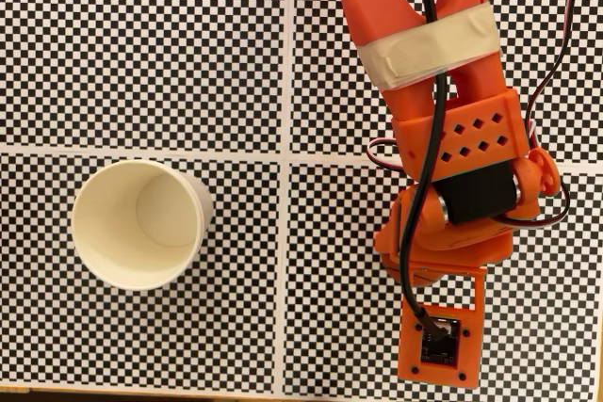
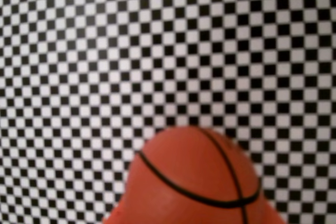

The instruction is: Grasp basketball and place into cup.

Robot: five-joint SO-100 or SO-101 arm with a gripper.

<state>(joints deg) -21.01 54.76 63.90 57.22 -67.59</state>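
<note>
The basketball (image 2: 197, 179), orange-red with thin black seams, fills the bottom centre of the wrist view, very close to the camera. Orange slivers at its lower left and right look like my fingers (image 2: 113, 217), pressed against or just beside it; I cannot tell which. In the fixed view the ball and the jaws are hidden beneath my orange arm (image 1: 452, 185), which reaches down from the top right. The cream-white paper cup (image 1: 193, 200) stands upright at the left with nothing visible inside, well apart from the arm.
The table is covered with black-and-white checkerboard sheets (image 1: 141, 44) separated by white seams. Black and red cables (image 1: 429, 138) run along the arm. The wrist camera board (image 1: 439, 341) sits near the table's front edge.
</note>
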